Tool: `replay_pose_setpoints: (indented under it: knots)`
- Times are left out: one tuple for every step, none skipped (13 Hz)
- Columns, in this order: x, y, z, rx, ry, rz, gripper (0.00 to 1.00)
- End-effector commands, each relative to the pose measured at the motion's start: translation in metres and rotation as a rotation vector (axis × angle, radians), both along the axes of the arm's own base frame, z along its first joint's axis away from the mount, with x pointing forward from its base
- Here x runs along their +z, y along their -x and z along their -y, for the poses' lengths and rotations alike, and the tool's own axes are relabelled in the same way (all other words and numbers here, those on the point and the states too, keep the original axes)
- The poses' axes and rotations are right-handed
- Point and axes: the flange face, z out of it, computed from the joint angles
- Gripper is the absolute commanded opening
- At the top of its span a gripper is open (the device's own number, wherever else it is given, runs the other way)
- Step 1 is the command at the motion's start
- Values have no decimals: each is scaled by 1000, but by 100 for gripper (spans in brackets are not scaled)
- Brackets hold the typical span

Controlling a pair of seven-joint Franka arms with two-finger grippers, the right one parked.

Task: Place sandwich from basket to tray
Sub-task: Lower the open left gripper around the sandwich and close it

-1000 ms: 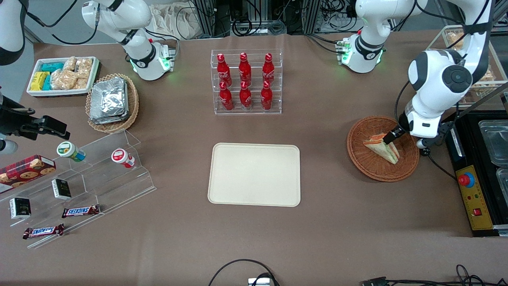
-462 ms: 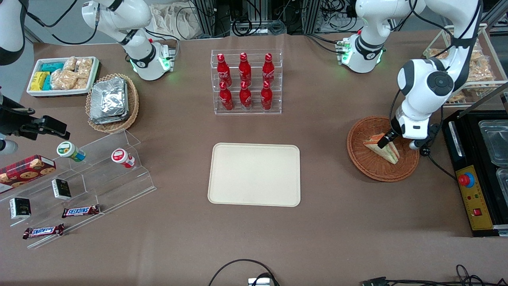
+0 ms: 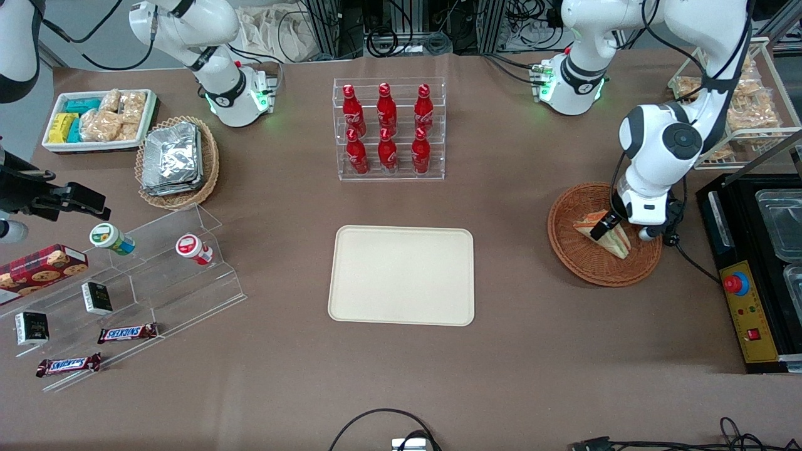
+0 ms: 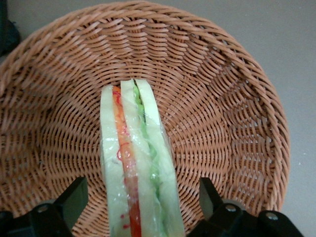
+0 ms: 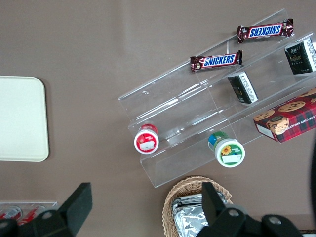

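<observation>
While straddling sandwich (image 4: 138,173) (in basket (image 3: 579,263)) | hand (image 4: 140,205) spread wide | tray (image 3: 401,275) bare

The gripper (image 4: 140,197) hangs low inside the woven basket (image 4: 232,113), its two fingers (image 4: 74,200) spread wide with the wrapped sandwich (image 4: 136,168) lying between them, neither finger touching it.

Brown table (image 3: 532,351). On it: cream tray (image 3: 401,275) at centre; clear rack of red bottles (image 3: 388,129) farther from the camera; reddish-brown basket (image 3: 586,263) toward the working arm's end, gripper (image 3: 603,227) low inside it, fingers spread; toward the parked arm's end, tan basket of foil packets (image 3: 177,161), white snack bin (image 3: 99,120), tiered acrylic stand (image 3: 135,294).
</observation>
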Motion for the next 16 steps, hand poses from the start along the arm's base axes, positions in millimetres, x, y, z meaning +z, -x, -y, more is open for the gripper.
replay_pose_setpoints:
  knots:
    - [-10, 3, 0, 23, 2, 21, 90]
    - [-10, 3, 0, 21, 2, 19, 71]
    - [-11, 3, 0, 21, 2, 18, 47]
    - [-10, 3, 0, 21, 2, 19, 29]
    - [-10, 3, 0, 18, 1, 19, 14]
    - [-8, 3, 0, 14, 1, 22, 9]
    - [-5, 2, 0, 6, -1, 24, 9]
    - [2, 2, 0, 1, -4, 27, 9]
    - [11, 3, 3, -9, -9, 7, 9]
    - [23, 4, 8, -32, -16, -19, 9]
    - [39, 6, 10, -74, -25, -28, 9]
    - [54, 7, 15, -126, -33, -40, 9]
    - [66, 5, 22, -178, -41, -48, 9]
    - [76, 4, 32, -239, -49, -53, 9]
    - [80, 4, 44, -316, -58, -55, 9]
    - [87, 4, 53, -404, -67, -55, 10]
